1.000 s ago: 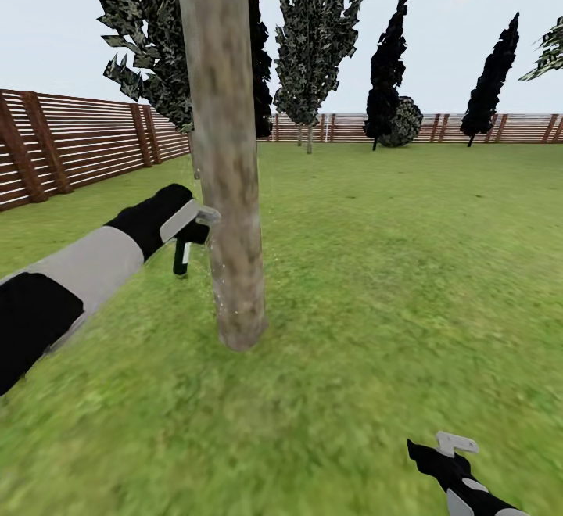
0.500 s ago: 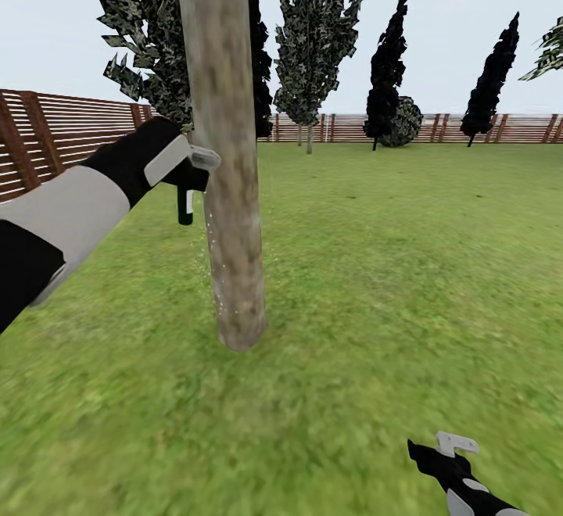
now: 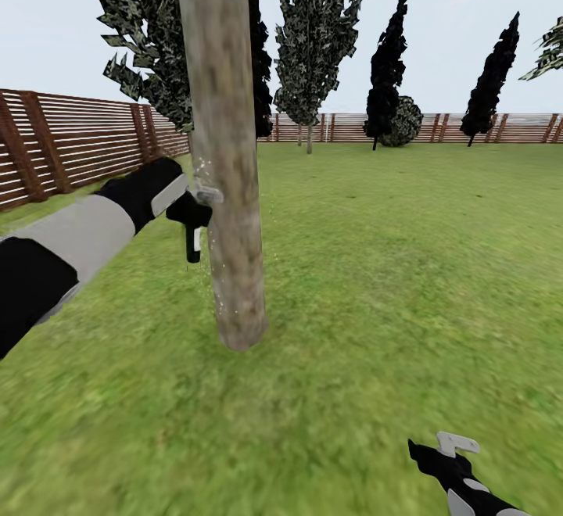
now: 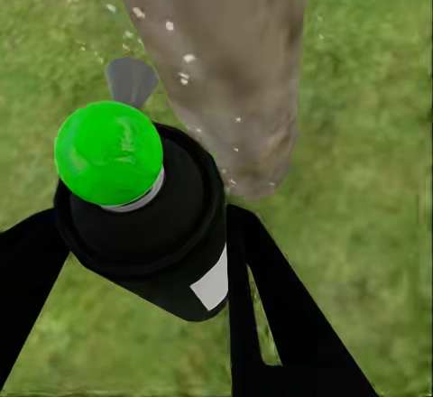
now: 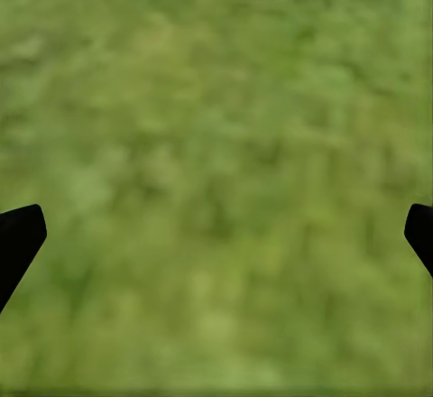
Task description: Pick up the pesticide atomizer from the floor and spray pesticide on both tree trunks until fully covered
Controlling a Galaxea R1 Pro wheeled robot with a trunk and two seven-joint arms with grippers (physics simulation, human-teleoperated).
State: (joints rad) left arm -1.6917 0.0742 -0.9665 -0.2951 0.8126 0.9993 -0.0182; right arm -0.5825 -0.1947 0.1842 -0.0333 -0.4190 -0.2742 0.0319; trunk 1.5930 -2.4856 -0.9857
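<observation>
One pesticide atomizer [image 3: 191, 241] is gripped in the left claw [image 3: 195, 202], just beside one thick tree trunk [image 3: 227, 188]; pale droplets [image 4: 180, 63] are seen against the bark. The right claw [image 3: 446, 453] is held open, empty, low over the grass [image 3: 391, 281]. Three dark narrow trees [image 3: 389, 70] are counted along one slatted fence [image 3: 86, 141].

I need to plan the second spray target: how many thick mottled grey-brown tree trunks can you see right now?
1. The thick mottled grey-brown trunk stands on the lawn directly ahead, beside the left tool holding the dark sprayer. A second may be outside the views.
</observation>
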